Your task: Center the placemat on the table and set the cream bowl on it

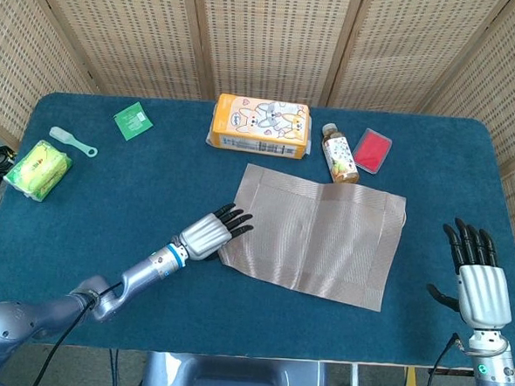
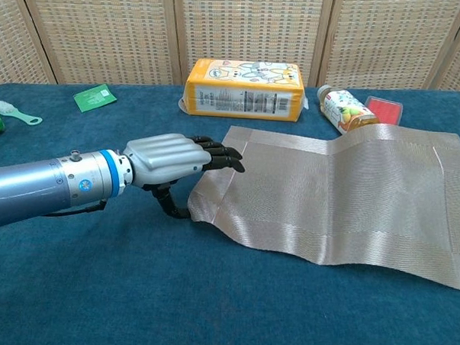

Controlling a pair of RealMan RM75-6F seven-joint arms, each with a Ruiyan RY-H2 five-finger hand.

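Containers: small bottle (image 1: 339, 153) lies on its side at about 1 o'clock from the table (image 1: 108, 201) centre, cap pointing to the far edge; contents not readable. Red shallow tray (image 1: 372, 150) just beside it toward 2 o'clock; I cannot tell whether anything is in it. Printed orange box (image 1: 260, 126) at 12 o'clock, closed. Cream bowl not visible in either view.

Placemat (image 1: 324, 241): lies right of centre, skewed, far edge rippled up near the bottle.

Left robot hand (image 1: 213, 233): at the placemat's left edge, 9 o'clock side. Fingers (image 2: 219, 152) stretched out close together over the mat; thumb is against the rumpled edge in the chest view, but does not yet pinch the placemat.

Right robot hand (image 1: 475, 281): near the table's 4 o'clock corner, spread, holding nothing, well apart from the placemat.
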